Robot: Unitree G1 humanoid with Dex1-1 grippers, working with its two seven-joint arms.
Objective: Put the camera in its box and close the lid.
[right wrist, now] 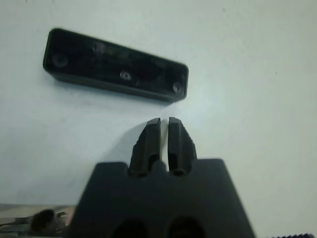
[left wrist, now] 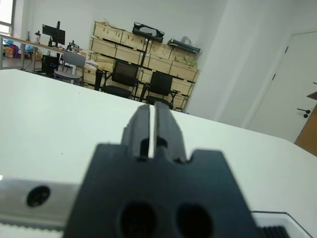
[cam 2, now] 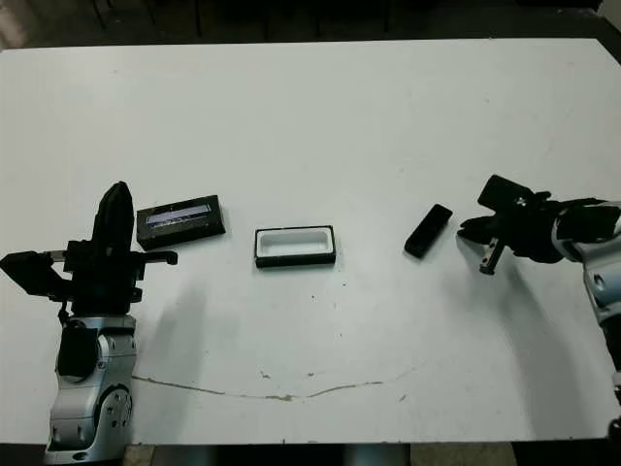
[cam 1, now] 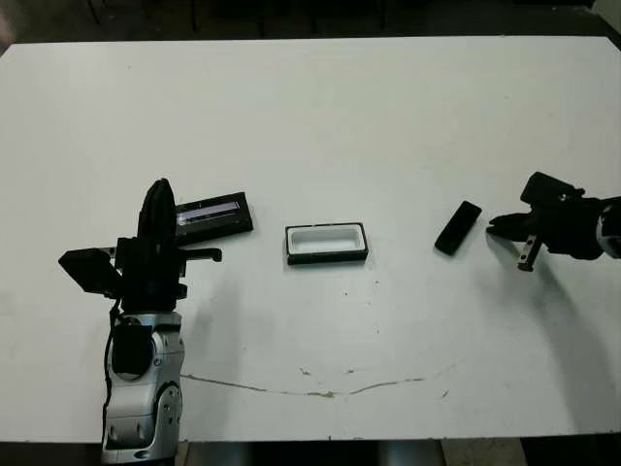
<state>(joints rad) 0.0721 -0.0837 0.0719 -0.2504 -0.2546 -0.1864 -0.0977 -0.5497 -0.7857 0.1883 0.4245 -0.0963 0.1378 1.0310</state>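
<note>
camera lies in plain sight just beside the right gripper, pinched closed and empty; left gripper likewise, its tip hiding the lid's corner.

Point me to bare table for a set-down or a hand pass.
Free: the whole far half of the table, and the near strip before the box. Crowded: the middle row, lid by left pincer, camera just off right pincer.
</note>
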